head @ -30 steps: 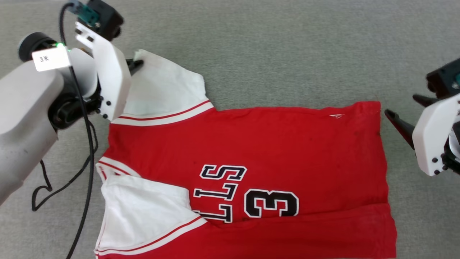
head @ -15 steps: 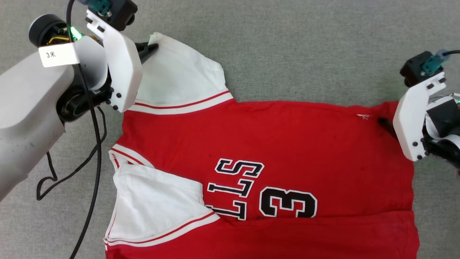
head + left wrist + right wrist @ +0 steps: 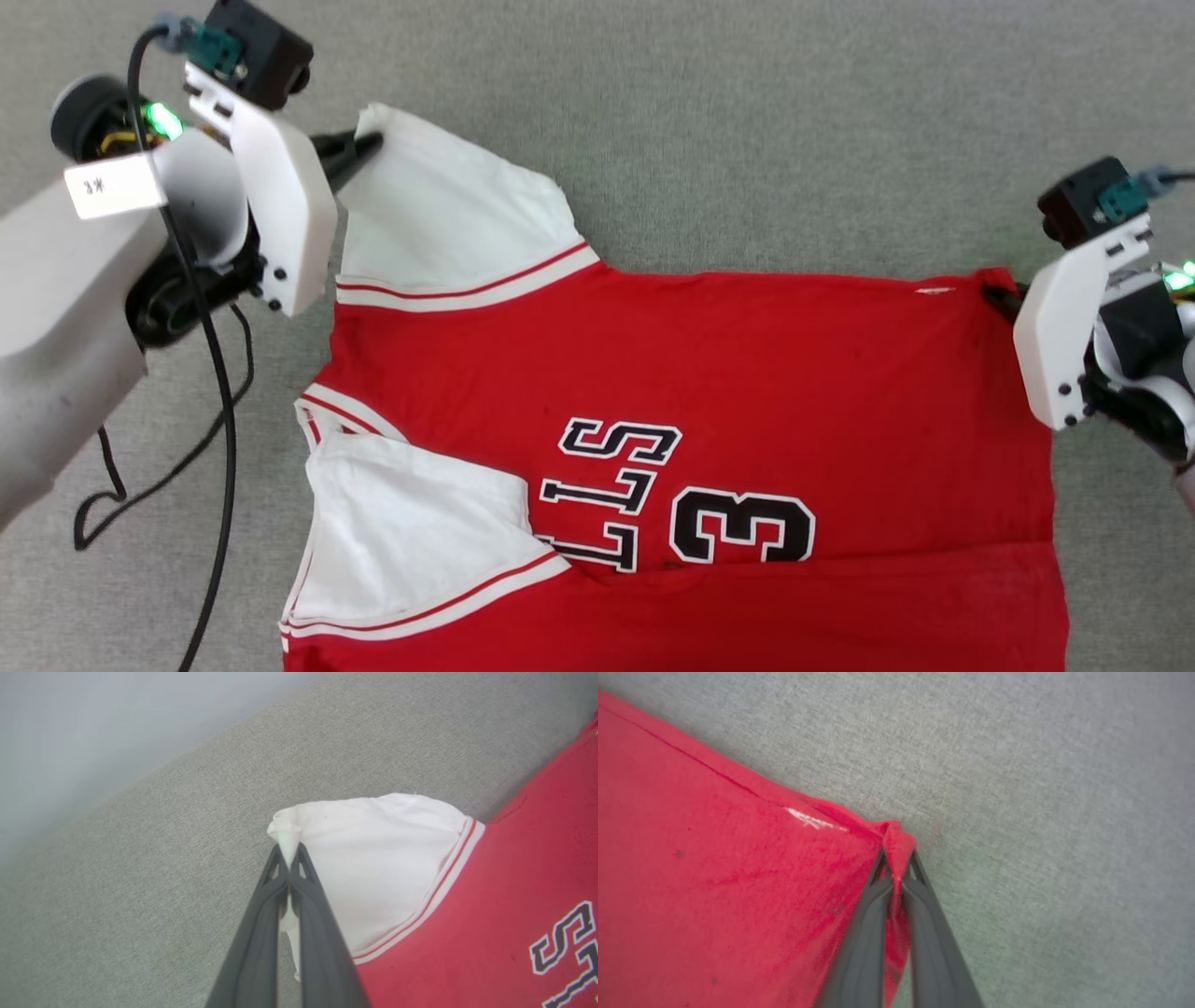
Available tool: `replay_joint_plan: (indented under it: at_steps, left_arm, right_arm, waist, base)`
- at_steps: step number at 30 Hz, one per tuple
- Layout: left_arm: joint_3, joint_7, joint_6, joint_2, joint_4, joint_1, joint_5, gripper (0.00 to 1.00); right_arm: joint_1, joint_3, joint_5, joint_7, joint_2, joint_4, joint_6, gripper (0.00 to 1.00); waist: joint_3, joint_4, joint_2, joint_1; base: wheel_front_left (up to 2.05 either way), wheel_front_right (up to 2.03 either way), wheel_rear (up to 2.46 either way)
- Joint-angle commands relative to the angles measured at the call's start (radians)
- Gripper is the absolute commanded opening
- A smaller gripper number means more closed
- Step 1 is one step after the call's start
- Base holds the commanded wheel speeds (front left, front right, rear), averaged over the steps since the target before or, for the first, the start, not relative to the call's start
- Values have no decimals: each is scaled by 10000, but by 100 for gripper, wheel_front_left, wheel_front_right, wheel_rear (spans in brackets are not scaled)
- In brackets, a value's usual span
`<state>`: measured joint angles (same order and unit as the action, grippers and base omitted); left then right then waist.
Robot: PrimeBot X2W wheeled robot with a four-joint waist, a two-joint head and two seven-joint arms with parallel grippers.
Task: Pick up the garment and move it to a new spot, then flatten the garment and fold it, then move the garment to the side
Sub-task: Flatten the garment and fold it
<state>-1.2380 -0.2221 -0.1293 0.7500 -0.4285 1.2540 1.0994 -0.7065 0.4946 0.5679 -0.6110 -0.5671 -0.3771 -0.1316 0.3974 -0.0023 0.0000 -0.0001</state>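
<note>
The garment (image 3: 747, 373), a red jersey with white sleeves and black lettering with a "3", lies face up, its near side folded in over the front, on the grey fabric surface, running off the bottom edge of the head view. My left gripper (image 3: 369, 145) is shut on the tip of the far white sleeve (image 3: 448, 215); the left wrist view shows that gripper (image 3: 289, 851) pinching white cloth (image 3: 373, 868). At the right, my right gripper (image 3: 994, 297) is shut on the far hem corner of the garment. The right wrist view shows it (image 3: 898, 856) clamping a fold of red cloth (image 3: 738, 868).
A black cable (image 3: 219, 411) hangs from my left arm and loops over the grey surface (image 3: 794, 121) left of the garment. Bare grey surface lies beyond the garment's far edge and on both sides.
My right gripper moved in to the hem corner and shut on it. The left gripper kept its hold on the sleeve tip. The head camera shifted slightly.
</note>
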Motion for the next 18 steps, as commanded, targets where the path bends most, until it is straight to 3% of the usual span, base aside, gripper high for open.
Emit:
replay_joint_plan:
  at_steps: [1, 7, 12, 18]
  left_arm:
    - [0, 166, -7, 73, 6, -274, 111, 0]
    - [-95, 635, 104, 288, 266, -1304, 226, 0]
    - [-161, 889, 378, 685, 856, -2130, 316, 0]
    - [-252, 1141, 979, 1357, 2034, -3504, 452, 0]
  right_arm:
    - [268, -75, 12, 349, -89, 13, 18, 0]
    - [1280, -353, 145, 1538, -176, 332, 18, 0]
    - [2156, -514, 152, 1912, -197, 689, 17, 0]
    - [3769, -985, 235, 2128, -335, 1443, 17, 0]
  waist:
    - [-422, 3, 0, 1]
    - [-1438, 84, 0, 1]
    - [-2037, 132, 0, 1]
    - [-2698, 301, 0, 1]
  base:
    - [0, 0, 0]
    - [0, 0, 0]
    - [0, 0, 0]
    - [0, 0, 0]
